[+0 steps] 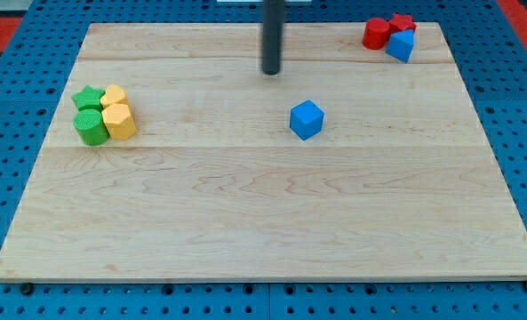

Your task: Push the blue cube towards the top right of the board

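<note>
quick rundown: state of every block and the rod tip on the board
blue cube: alone mid-board, untouched
my tip: above-left of the blue cube in view, clear of it
second blue block: top right, against the red blocks
red cylinder: top right cluster
red star: top right cluster
green star, green cylinder, two yellow blocks: packed together at left

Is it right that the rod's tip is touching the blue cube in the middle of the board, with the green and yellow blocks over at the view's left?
Not quite. In the camera view my tip is apart from the blue cube, above it and to its left. The green and yellow blocks are indeed at the view's left.
</note>
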`<state>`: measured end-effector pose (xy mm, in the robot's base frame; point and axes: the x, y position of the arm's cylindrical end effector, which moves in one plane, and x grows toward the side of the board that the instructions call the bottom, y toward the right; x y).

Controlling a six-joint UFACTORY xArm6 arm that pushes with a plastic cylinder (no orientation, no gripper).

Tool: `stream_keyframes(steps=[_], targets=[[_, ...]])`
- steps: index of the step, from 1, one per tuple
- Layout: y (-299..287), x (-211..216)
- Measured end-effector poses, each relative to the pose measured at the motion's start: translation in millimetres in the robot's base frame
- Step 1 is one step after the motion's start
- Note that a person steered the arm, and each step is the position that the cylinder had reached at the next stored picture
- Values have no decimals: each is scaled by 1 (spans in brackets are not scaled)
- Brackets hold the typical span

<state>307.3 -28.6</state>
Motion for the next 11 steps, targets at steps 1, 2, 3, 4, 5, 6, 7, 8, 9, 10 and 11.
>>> stream_keyframes(steps=[1,2,3,4,5,6,7,8,9,10,11], targets=[[-40,49],[-40,98],[-18,119],[36,101],[93,77],[82,91],[67,127],[95,132],[115,104],[134,68],[147,42]])
